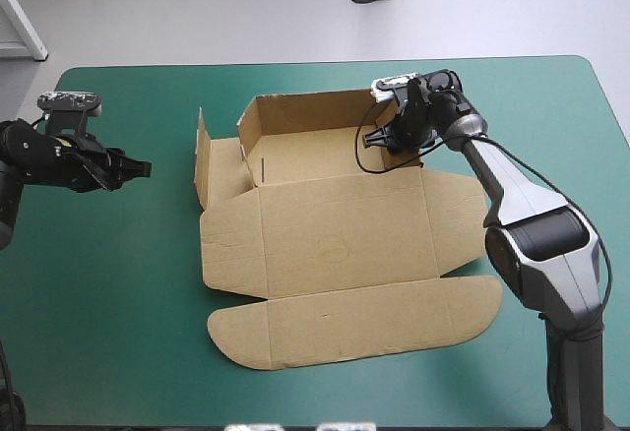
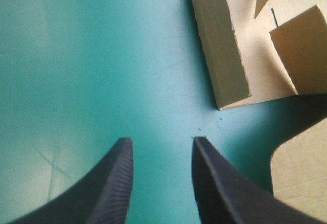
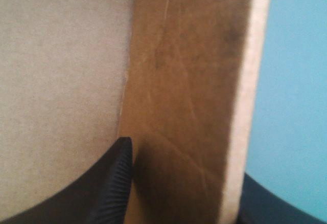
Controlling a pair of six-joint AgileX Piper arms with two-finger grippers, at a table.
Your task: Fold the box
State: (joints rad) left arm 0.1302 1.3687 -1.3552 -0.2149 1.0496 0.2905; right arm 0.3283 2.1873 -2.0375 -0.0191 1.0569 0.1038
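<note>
A cut sheet of brown board, the box (image 1: pixel 335 244), lies at the middle of the table's teal-green cover (image 1: pixel 108 293). Its far part is raised into tray walls, and its lid and rounded flap lie flat toward the near edge. The right gripper (image 1: pixel 386 138), two black curved fingers, is closing on an upright wall at the tray's far right corner (one finger on each side of the board). The left gripper (image 1: pixel 138 167) hovers over bare cover left of the box, its fingers spread apart and touching nothing.

L end effector (image 1: pixel 145 167) left of box (image 1: pixel 335 244), R end effector (image 1: pixel 378 139) astride far-right wall
</note>
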